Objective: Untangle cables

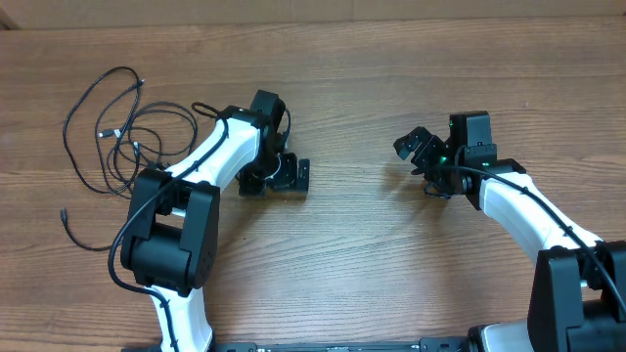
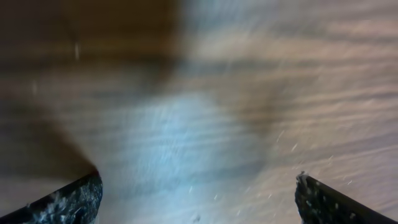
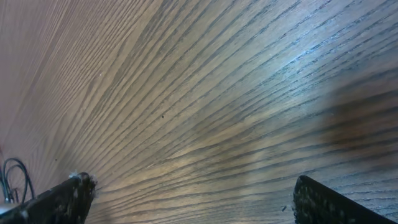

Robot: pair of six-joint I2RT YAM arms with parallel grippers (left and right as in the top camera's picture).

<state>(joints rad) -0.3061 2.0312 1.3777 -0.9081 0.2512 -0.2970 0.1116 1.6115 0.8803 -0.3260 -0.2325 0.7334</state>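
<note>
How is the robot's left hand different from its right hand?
The left gripper sits close to the cables; the right gripper is far from them, across the table. The left gripper's own camera shows only blurry wood; the right gripper's camera shows sharp wood grain and a bit of cable at its edge. Both are wide open, have black fingers and hold nothing.
</note>
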